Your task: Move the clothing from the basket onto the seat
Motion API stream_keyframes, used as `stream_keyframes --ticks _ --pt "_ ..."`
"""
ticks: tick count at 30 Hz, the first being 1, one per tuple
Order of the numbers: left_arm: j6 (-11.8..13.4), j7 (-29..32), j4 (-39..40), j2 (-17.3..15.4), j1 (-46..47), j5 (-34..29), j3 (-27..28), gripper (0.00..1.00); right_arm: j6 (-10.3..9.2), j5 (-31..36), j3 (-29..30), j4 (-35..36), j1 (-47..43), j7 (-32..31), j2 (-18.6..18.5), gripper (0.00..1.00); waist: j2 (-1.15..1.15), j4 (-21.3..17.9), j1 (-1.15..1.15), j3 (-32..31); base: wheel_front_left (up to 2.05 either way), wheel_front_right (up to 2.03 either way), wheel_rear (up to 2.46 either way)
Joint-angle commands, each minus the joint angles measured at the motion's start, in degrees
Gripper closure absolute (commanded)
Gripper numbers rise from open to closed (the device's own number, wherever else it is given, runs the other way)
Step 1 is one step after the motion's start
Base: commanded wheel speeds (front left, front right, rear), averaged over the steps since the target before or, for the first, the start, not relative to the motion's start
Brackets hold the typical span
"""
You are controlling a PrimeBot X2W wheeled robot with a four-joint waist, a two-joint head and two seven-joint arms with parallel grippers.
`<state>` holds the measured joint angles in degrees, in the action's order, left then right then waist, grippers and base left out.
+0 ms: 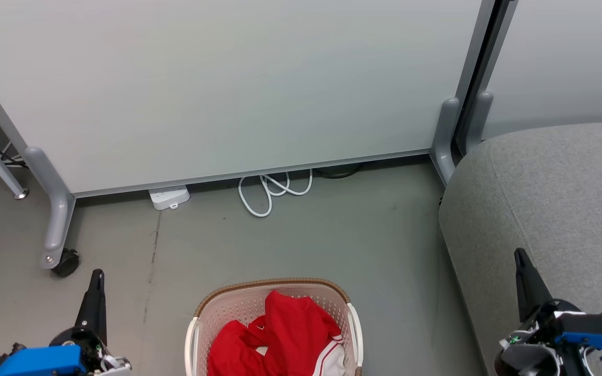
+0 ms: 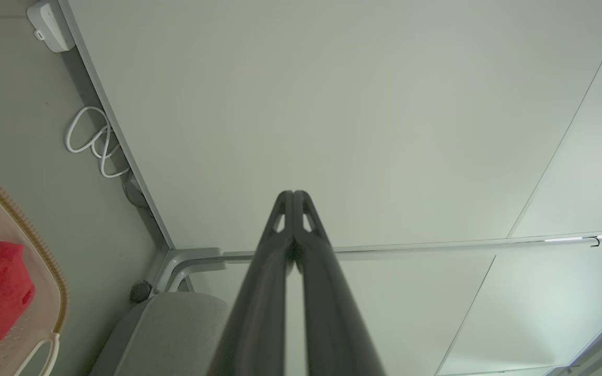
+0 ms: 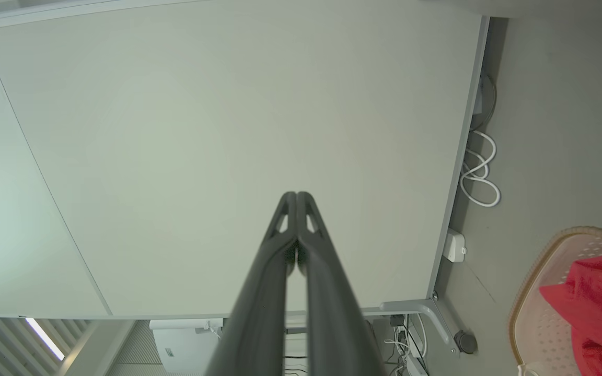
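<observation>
I am looking down at the basket [image 1: 275, 283], which is sitting on the grey floor [image 1: 363, 235] at the bottom middle of the head view. The clothing [image 1: 280, 329] is lying bunched inside it, bright red with some white striped trim showing at its right side. The seat [image 1: 557, 198] is standing off to the right, apart from the basket. My left gripper [image 1: 97, 277] is hanging over the floor left of the basket, and in the left wrist view its fingers [image 2: 259, 292] are pressing together on nothing. My right gripper [image 1: 520, 258] is showing against the seat at the lower right, likewise closed and empty. A white cable [image 1: 272, 190] is lying coiled beneath the partition panel [image 1: 228, 89] beyond.
</observation>
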<state>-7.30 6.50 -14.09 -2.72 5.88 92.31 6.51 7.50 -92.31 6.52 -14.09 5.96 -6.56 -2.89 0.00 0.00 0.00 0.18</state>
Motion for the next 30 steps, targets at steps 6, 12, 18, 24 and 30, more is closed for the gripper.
stream_keyframes --ticks 6,12,18,24,30 --pt "0.1 -0.5 -1.4 0.4 -0.9 -0.2 -0.3 0.00 -0.01 0.2 -0.4 -1.6 -1.1 0.5 0.2 0.00 0.00 0.0 0.00 0.0 0.00 0.00 0.00" --pt "0.1 -2.3 -1.0 0.4 -0.3 -1.1 -0.9 0.00 -0.01 1.0 -1.1 -1.8 -0.6 2.3 0.1 0.00 0.00 0.1 0.00 0.1 0.00 0.00 0.00" --pt "0.0 -3.9 -0.8 0.3 0.3 -4.8 -1.0 0.00 -0.01 4.5 -1.9 -1.6 0.0 3.9 0.1 0.00 0.00 0.2 0.00 0.1 0.00 0.00 0.00" --pt "0.0 -5.5 -0.1 0.2 0.9 -11.8 -1.2 0.00 -0.01 10.8 -2.8 -0.7 0.3 5.5 0.1 0.00 0.00 0.3 0.00 0.2 0.00 0.00 0.00" --pt "0.1 -6.9 0.8 0.2 1.3 -18.8 -1.5 0.00 -0.01 18.4 -3.9 0.5 0.6 6.9 0.1 0.00 0.00 0.3 0.00 0.3 0.00 0.00 0.00"
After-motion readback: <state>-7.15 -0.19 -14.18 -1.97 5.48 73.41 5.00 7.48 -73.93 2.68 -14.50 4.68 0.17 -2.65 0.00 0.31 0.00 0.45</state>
